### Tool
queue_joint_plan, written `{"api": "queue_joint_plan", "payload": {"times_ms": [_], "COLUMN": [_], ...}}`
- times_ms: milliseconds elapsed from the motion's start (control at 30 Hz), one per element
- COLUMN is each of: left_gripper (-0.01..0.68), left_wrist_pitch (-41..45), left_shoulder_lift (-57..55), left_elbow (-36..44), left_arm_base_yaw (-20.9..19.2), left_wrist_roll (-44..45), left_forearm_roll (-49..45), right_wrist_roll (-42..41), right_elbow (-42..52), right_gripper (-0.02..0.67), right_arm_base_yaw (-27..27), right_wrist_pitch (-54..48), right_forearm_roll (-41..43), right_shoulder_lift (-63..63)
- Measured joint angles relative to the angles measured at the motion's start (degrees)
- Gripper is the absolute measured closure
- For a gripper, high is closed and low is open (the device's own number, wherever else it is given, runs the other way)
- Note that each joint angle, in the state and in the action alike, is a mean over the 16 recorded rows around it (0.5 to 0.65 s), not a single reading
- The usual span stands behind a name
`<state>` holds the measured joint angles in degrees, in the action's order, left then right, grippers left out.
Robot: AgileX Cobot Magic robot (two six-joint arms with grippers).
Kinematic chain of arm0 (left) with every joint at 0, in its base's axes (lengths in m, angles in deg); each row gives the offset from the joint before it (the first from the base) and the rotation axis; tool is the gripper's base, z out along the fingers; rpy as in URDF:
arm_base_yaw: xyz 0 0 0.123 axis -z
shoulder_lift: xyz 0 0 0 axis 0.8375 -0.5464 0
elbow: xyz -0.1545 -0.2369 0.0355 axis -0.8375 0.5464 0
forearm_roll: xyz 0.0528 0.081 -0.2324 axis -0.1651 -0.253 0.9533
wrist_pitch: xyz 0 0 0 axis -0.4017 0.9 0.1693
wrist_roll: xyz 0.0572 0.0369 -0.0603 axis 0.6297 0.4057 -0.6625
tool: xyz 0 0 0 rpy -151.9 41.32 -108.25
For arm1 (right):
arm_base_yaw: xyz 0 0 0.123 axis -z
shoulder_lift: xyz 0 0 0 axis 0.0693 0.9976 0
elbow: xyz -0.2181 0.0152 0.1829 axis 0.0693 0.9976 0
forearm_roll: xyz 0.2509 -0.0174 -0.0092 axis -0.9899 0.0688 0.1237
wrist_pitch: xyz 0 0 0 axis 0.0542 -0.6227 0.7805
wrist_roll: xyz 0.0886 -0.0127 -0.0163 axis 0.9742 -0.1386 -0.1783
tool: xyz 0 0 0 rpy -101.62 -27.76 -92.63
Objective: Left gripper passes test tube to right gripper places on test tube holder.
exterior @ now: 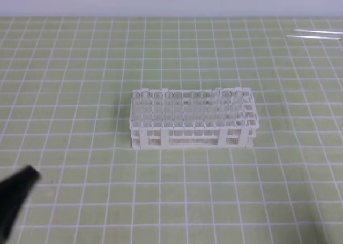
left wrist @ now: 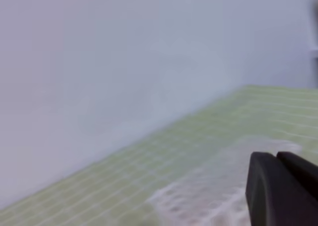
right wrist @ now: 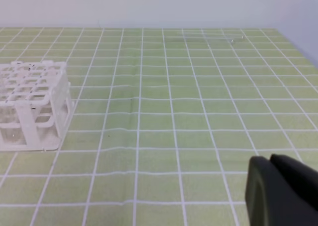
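Exterior high view shows the rack mid-mat with tubes standing in it, a loose test tube lying far behind it to the right, and the left gripper, fingers together, empty, low-left.

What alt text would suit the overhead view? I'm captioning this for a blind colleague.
A white test tube rack, its back row filled with clear tubes, sits mid-table on a green gridded mat. The left gripper, shut and empty, shows at the lower left corner; loose glass tubes lie at the far right edge.
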<state>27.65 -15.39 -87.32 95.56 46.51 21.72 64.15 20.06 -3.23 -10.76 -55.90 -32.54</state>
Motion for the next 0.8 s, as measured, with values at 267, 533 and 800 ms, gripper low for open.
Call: {"api": "queue_joint_plan", "payload": {"times_ms": [267,533,800], "left_gripper": [0.673,0.673,0.673], "left_wrist_pitch": [1.66,10.62,19.95], "left_shoulder_lift": [10.21,16.41,16.55], "left_elbow": [3.32,6.74,9.31], "left_arm_base_yaw": [-20.62,-33.93,-37.12], "left_wrist_roll": [-0.53,-0.63,-0.64], "left_forearm_roll": [3.56,9.77,12.41], "right_wrist_roll": [-0.05,0.01,0.04], "right_elbow": [0.00,0.00,0.00], "right_gripper": [0.664,0.664,0.665], "right_arm_base_yaw": [0.00,0.00,0.00], "right_wrist_pitch": [0.02,0.03,0.02], "right_forearm_roll": [0.00,0.00,0.00], "right_shoulder_lift": [0.00,0.00,0.00]}}
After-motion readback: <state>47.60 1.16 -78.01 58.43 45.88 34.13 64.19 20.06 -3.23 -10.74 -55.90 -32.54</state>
